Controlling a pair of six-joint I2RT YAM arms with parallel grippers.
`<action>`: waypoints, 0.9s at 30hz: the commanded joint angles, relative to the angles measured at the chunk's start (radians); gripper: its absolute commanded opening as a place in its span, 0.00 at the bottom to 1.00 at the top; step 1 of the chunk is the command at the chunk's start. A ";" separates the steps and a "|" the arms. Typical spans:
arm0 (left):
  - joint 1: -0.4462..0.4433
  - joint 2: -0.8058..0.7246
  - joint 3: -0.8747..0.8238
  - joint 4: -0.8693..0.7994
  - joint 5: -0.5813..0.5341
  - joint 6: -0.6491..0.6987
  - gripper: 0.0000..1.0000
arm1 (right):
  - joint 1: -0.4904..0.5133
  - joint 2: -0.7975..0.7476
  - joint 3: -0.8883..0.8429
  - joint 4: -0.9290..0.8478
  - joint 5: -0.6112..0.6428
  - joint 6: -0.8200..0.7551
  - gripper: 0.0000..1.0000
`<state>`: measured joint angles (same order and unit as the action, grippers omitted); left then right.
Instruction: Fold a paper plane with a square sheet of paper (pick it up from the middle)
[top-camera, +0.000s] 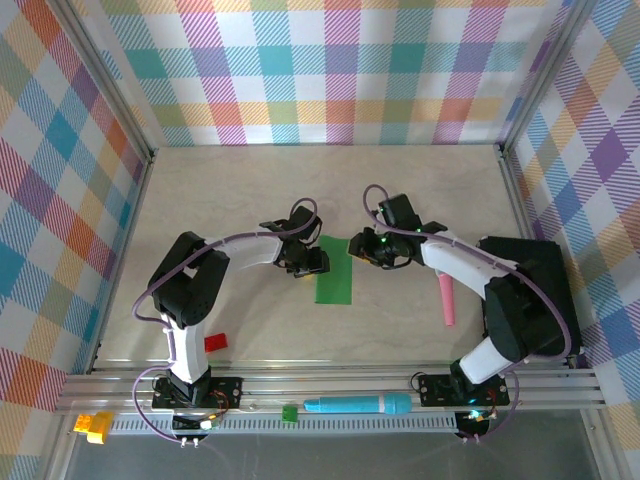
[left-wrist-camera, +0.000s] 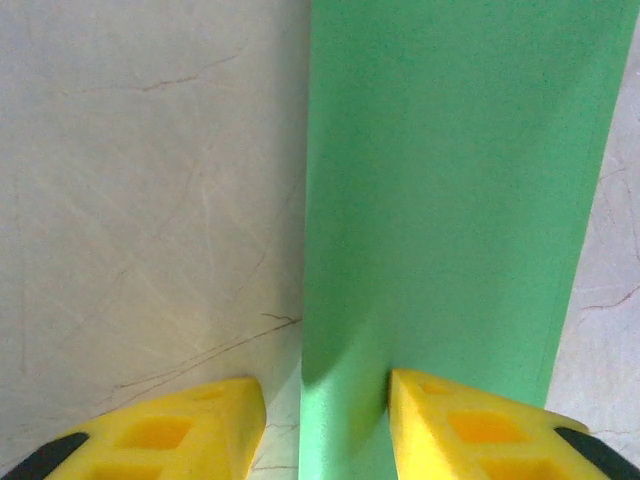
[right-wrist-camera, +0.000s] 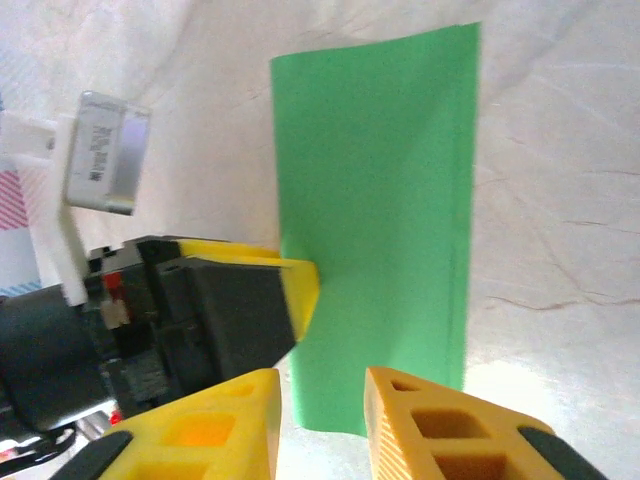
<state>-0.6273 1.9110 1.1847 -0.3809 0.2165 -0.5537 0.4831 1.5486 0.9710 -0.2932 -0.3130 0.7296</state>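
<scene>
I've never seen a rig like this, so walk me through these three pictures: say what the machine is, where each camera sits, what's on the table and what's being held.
These are two robot arms bolted at the near edge of a table. One picture looks down on both from above. The other two come from a camera on each wrist, so the yellow fingers at the bottom are that gripper's own. The left gripper and right gripper meet at a green sheet of paper, a narrow strip lying flat. Both grippers are open, so nothing is held. A pink marker and a red block lie nearby.
</scene>
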 joint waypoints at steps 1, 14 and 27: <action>-0.020 0.121 -0.031 -0.056 -0.045 0.027 0.42 | -0.013 -0.017 -0.038 -0.040 0.037 0.019 0.28; -0.042 0.173 0.017 -0.085 -0.050 0.040 0.45 | -0.018 -0.009 -0.054 -0.035 0.026 0.015 0.28; -0.049 0.214 0.050 -0.112 -0.077 0.032 0.46 | -0.018 0.004 -0.054 -0.030 0.008 0.020 0.27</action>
<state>-0.6514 1.9816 1.2877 -0.5041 0.1738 -0.5301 0.4660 1.5475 0.9226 -0.3195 -0.2882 0.7441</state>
